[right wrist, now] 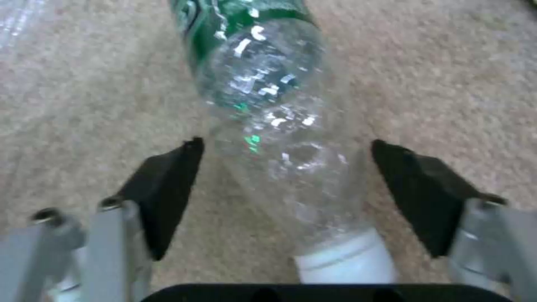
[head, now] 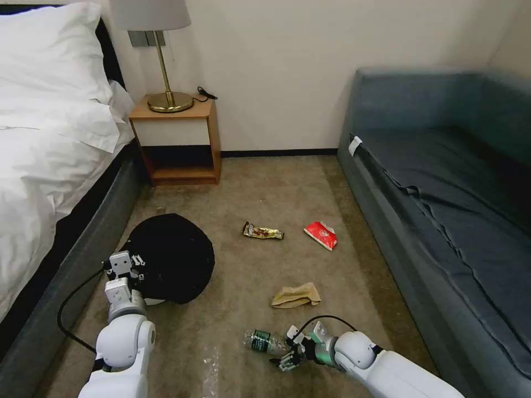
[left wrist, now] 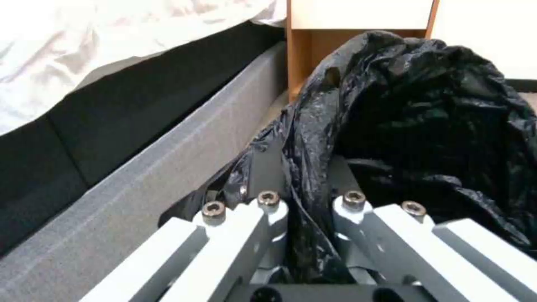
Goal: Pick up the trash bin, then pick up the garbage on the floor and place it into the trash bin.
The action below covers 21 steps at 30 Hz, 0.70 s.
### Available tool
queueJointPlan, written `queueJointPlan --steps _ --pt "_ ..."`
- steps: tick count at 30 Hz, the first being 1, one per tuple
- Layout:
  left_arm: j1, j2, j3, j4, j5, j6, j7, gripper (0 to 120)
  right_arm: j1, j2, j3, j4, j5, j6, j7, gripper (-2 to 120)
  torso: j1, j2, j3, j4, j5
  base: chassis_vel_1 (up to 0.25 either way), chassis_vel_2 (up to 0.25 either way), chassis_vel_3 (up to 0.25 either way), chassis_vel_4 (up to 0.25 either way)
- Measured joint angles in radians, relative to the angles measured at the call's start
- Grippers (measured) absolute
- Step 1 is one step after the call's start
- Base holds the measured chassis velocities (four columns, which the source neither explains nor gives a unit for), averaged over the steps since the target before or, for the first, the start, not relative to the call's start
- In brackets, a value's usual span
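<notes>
Nearest in the head view, the right gripper (head: 289, 354) reaches low over the carpet (head: 243, 188) at the bottle (head: 264, 341), which lies lengthwise left to right. Left gripper (head: 128, 268) grips the near-left rim of the trash bin (head: 174, 257) beside the bed (head: 50, 166).

Left wrist view: fingers (left wrist: 268, 209) pinch the black bag (left wrist: 425, 126).

Right wrist view: spread fingers (right wrist: 168, 184) flank the bottle (right wrist: 268, 105), cap toward the wrist.
</notes>
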Motion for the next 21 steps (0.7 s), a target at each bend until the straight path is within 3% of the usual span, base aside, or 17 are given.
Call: queueJointPlan --steps 8,11,14,21 --pt "-0.003 0.002 0.003 0.002 0.0 -0.001 0.001 4 -0.006 -0.008 0.015 -0.001 0.0 0.007 -0.007 51 0.0 0.0 0.0 -0.0002 0.0 0.0 0.0 0.0 0.0" --pt "-0.007 0.001 0.005 0.006 0.0 -0.001 0.001 4 -0.009 -0.011 0.02 0.006 0.002 0.009 -0.007 34 0.0 0.0 0.0 -0.0001 0.0 0.0 0.0 0.0 0.0" --pt "-0.007 0.003 0.005 0.011 0.0 -0.001 0.001 4 -0.011 -0.011 0.027 0.013 0.001 0.011 -0.006 27 0.0 0.0 0.0 -0.0001 0.0 0.0 0.0 0.0 0.0" --pt "-0.022 0.024 -0.002 0.023 -0.033 -0.001 0.001 4 0.01 -0.021 0.065 0.043 -0.026 0.037 -0.008 27 0.0 0.0 0.0 -0.0001 0.0 0.0 0.0 0.0 0.0"
